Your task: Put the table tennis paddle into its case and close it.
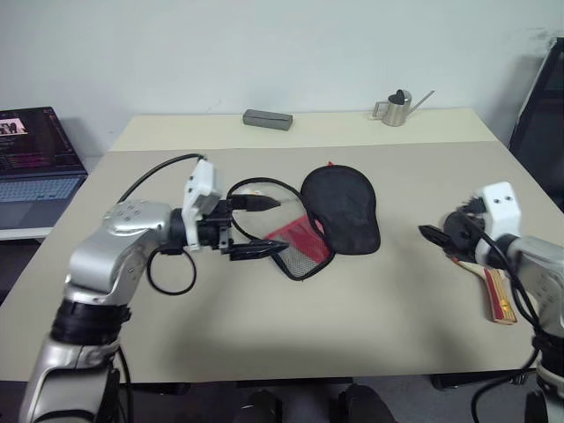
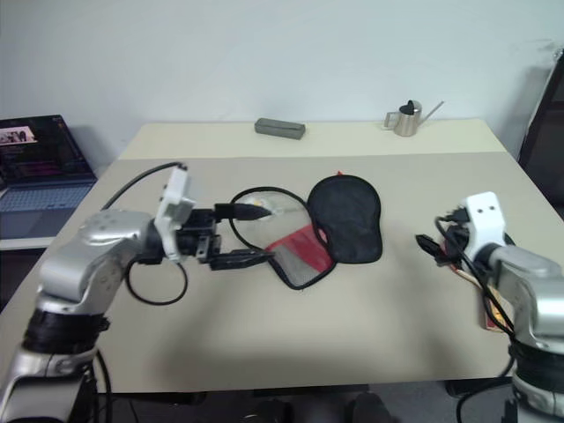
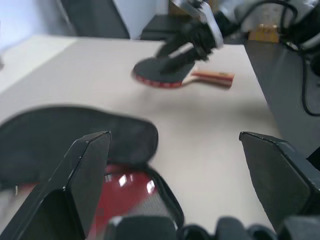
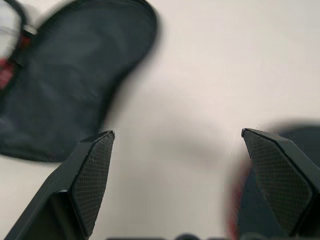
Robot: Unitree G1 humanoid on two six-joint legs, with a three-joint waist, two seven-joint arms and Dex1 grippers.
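The case (image 1: 339, 210) lies open near the middle of the beige worktop (image 1: 352, 317). Its black flap is spread flat toward about 1 o'clock from the centre of the worktop, and the red panel with the mesh pocket (image 1: 301, 247) lies beside it toward 7 o'clock, with the thin zip edge looping out at 10 o'clock of the flap.

The left gripper (image 1: 256, 227) reaches in from 9 o'clock and points across the worktop toward the case. Its two black fingers stand wide apart with nothing between them; the lower finger is at the edge of the red panel, but it is not clear if it touches.

The table tennis paddle (image 3: 165, 75) lies on the worktop at about 3 o'clock, well apart from the case. In the head views mainly its wooden handle (image 1: 500, 300) with the red stripe shows, below the right arm. In the left wrist view the round black face with its red edge lies flat under the right gripper.

The right gripper (image 1: 434, 236) is just beside the paddle, and its fingers (image 4: 92, 175) stand wide and empty.

At the far edge, around 12 o'clock, there are a grey box (image 1: 267, 120) and a small metal watering can (image 1: 397, 109). A laptop (image 1: 35, 167) stands off the worktop at 10 o'clock.
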